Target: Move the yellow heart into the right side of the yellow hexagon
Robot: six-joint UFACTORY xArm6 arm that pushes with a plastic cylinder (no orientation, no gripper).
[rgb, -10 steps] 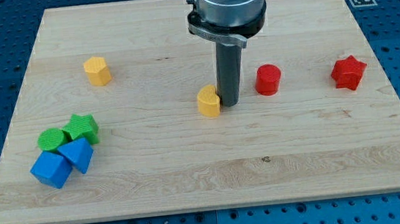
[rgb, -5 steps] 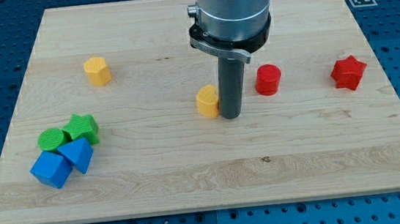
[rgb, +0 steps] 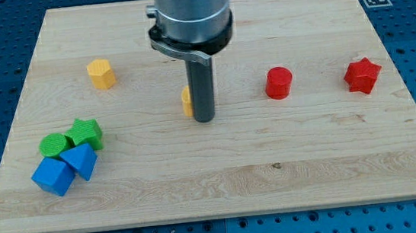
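The yellow heart (rgb: 187, 102) lies near the board's middle, mostly hidden behind my rod; only its left edge shows. My tip (rgb: 204, 120) rests on the board right against the heart's right side. The yellow hexagon (rgb: 100, 73) stands at the upper left, well apart from the heart, up and to the view's left of it.
A red cylinder (rgb: 278, 82) and a red star (rgb: 362, 75) sit at the right. A green cylinder (rgb: 54, 144), green star (rgb: 85, 133) and two blue blocks (rgb: 52, 176) (rgb: 81, 159) cluster at the lower left. The wooden board (rgb: 214, 185) lies on a blue perforated table.
My rod has moved to the view's left and the yellow heart has slid left with it, closer to the yellow hexagon. The other blocks have not moved.
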